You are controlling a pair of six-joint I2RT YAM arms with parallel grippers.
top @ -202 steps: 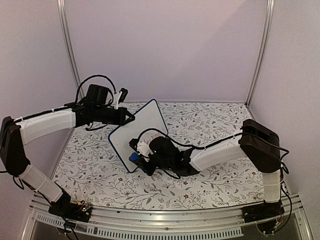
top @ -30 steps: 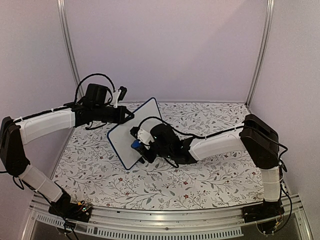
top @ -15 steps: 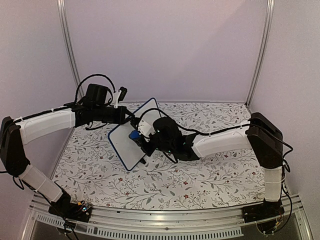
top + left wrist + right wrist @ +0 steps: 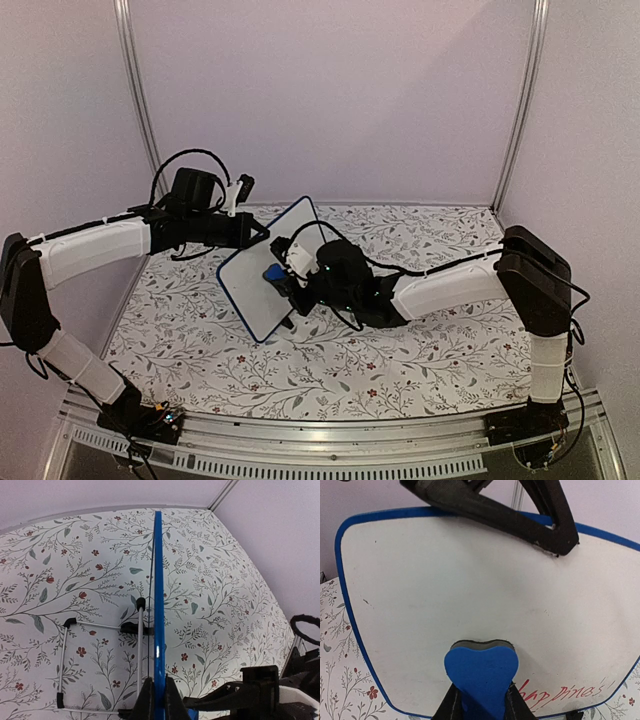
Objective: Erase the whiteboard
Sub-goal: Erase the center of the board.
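Note:
The whiteboard (image 4: pixel 262 270) stands tilted on edge on the table, white with a blue rim. My left gripper (image 4: pixel 258 234) is shut on its top edge; the left wrist view shows the blue edge (image 4: pixel 158 605) clamped between my fingers (image 4: pixel 146 700). My right gripper (image 4: pixel 283 278) is shut on a blue eraser (image 4: pixel 272 272) and presses its dark felt face against the board. In the right wrist view the eraser (image 4: pixel 481 672) sits on the lower middle of the board (image 4: pixel 445 595). Red handwriting (image 4: pixel 560 694) remains along the board's bottom right.
The table (image 4: pixel 420 350) has a floral cloth. The board's wire stand (image 4: pixel 100 630) with black feet shows behind it. Pale walls and metal posts (image 4: pixel 520 100) enclose the cell.
My right gripper carried the eraser up the board from its lower edge, then settled near the middle. The left gripper held the board in place.

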